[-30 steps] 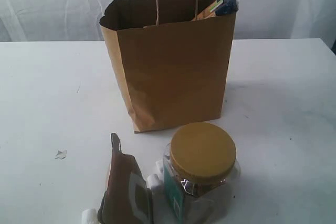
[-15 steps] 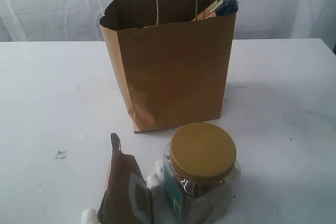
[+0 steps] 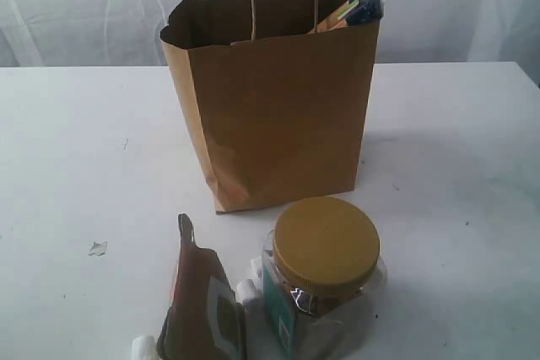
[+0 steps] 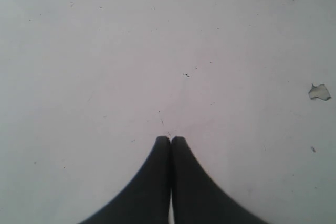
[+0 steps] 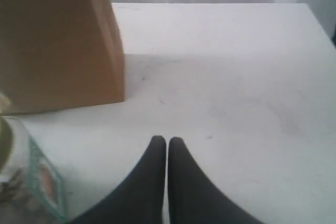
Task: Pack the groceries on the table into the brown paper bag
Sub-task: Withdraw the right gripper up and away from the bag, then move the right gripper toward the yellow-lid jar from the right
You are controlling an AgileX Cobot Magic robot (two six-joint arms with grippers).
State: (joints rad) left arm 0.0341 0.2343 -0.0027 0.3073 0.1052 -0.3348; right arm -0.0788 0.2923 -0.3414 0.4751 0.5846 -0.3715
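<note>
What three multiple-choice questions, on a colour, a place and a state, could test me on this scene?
1. The jar's lid is: A. red B. mustard yellow C. white
2. The pasta packet is: A. standing in the bag B. under the pouch C. flat beside the jar
3. The left pincer and right pincer are: A. wide open B. shut, empty C. gripping the pouch

B: the lid shows yellow. A: its navy end pokes from the bag's top. B: each wrist view shows tips touching, nothing between.
</note>
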